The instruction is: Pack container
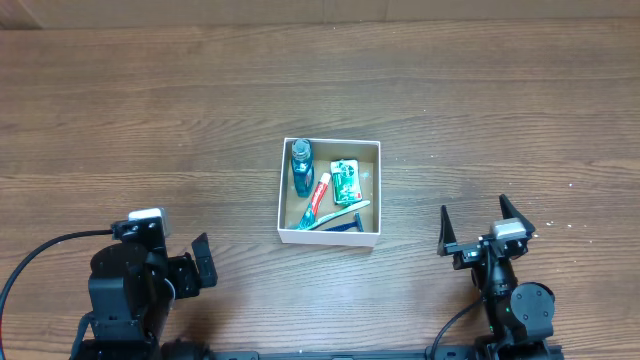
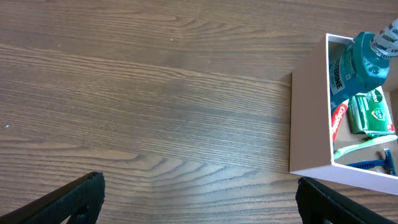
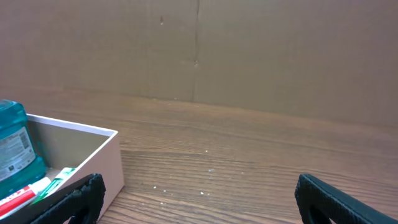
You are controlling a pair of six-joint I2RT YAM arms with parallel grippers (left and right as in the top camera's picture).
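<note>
The container [image 1: 283,190], a shallow white-walled box with a brown floor, sits mid-table. Inside lie a blue mouthwash bottle [image 1: 301,166], a red-and-white toothpaste tube [image 1: 318,196], a green packet [image 1: 346,180], a green toothbrush [image 1: 340,213] and a blue razor [image 1: 345,225]. The box also shows in the left wrist view [image 2: 308,118] and the right wrist view [image 3: 109,158]. My left gripper [image 1: 200,262] is open and empty, left of the box at the near edge. My right gripper [image 1: 487,226] is open and empty, right of the box.
The wooden table [image 1: 150,120] stretches all around the box. A brown cardboard wall [image 3: 249,56] stands behind the table in the right wrist view.
</note>
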